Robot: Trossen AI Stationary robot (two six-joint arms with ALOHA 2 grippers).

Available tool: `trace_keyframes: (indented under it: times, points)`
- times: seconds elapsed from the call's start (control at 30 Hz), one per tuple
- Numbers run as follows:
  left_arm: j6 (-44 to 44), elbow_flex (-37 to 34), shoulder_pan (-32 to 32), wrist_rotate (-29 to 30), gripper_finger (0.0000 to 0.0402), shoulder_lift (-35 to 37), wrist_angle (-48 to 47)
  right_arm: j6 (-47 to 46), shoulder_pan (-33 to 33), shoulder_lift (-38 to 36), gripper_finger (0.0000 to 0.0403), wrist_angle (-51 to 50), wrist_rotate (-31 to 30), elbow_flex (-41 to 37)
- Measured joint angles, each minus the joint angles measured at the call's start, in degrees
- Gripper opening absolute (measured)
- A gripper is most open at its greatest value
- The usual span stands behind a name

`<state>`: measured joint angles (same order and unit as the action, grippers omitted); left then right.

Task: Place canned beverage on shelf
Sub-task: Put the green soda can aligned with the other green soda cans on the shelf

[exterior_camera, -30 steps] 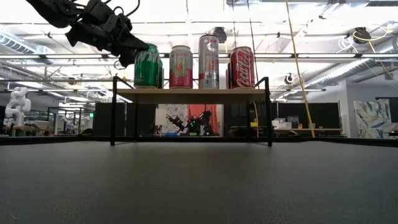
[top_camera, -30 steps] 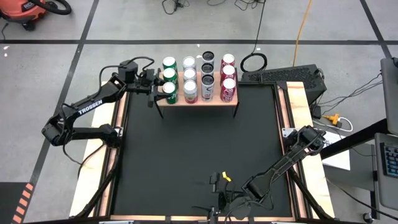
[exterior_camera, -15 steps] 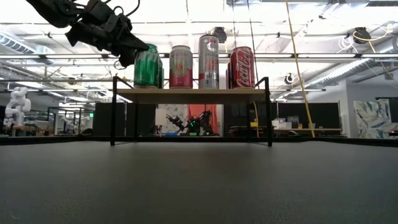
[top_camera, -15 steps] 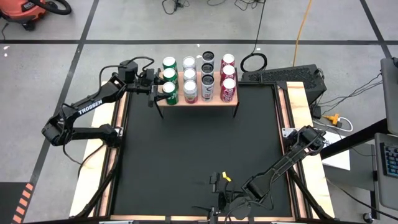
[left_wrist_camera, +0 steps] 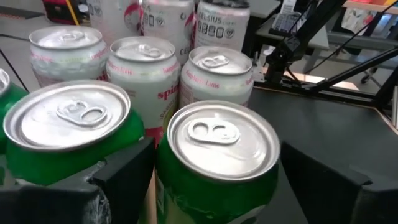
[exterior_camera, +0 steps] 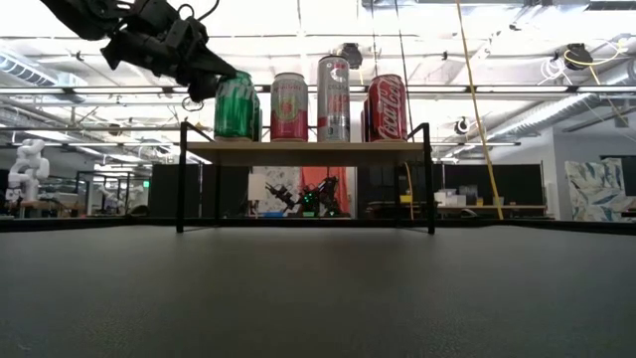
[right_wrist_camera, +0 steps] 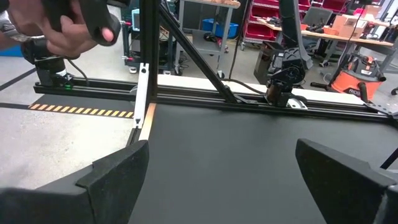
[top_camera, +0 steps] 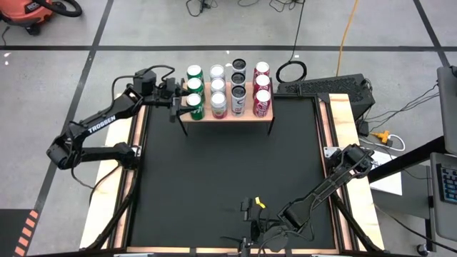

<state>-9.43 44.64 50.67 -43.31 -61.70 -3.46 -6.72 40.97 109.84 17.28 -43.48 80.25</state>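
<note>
- The right gripper (top_camera: 246, 227) waits low over the near edge of the black table (top_camera: 228, 178), at about 6 o'clock in the high view. Its own camera shows its fingers (right_wrist_camera: 112, 177) spread wide with nothing between them.
- Past those fingers a person's hand (right_wrist_camera: 62, 28) shows beyond the table's rim, cut off by the picture's edge; what it grips is hard to make out.
- The middle of the table lies bare from the right gripper up to the shelf, open room on every side.
- The shelf (top_camera: 243, 116) stands at the far edge, at 12 o'clock, its thin black legs (exterior_camera: 181, 179) on the table top.
- Cans fill its wood top in four columns: green, pale, dark-and-silver, red. From the low view only the front row shows; the rows behind are hidden.
- The left gripper (top_camera: 176, 108) reaches in from 10 o'clock, at the shelf's left end.
- Its fingers (left_wrist_camera: 124, 174) stand spread on either side of the front green can (left_wrist_camera: 217, 165), which sits upright on the shelf at the front left corner. Whether the pads touch the can's wall cannot be told.
- A second green can (left_wrist_camera: 68, 134) stands just beside it, touching or nearly so; the finger between them has very little room.
- The pale cans (left_wrist_camera: 146, 68) behind crowd close, so free room there lies only outward, off the shelf's left end and front edge.
</note>
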Motion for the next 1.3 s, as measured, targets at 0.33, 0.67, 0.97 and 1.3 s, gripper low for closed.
trace_keyframes:
  times: [0.33,0.67,0.97,1.3]
  points:
    - [1.62,0.0,-0.02,2.42,0.0342,6.31,-0.03,-0.07,0.0,-0.02,0.0384,0.0,0.01,0.0]
    - [6.16,0.02,-3.19,6.49,0.0342,18.45,-2.62,-0.11,0.0,-0.01,0.0384,0.0,0.0,0.02]
    - [3.36,-0.21,-18.41,12.15,0.0342,22.41,-19.04,0.72,-0.52,-0.02,0.0384,0.0,0.0,0.0]
    - [3.58,-15.17,-28.58,26.42,0.033,22.02,-3.88,0.71,-0.52,-0.01,0.0384,0.0,0.0,0.01]
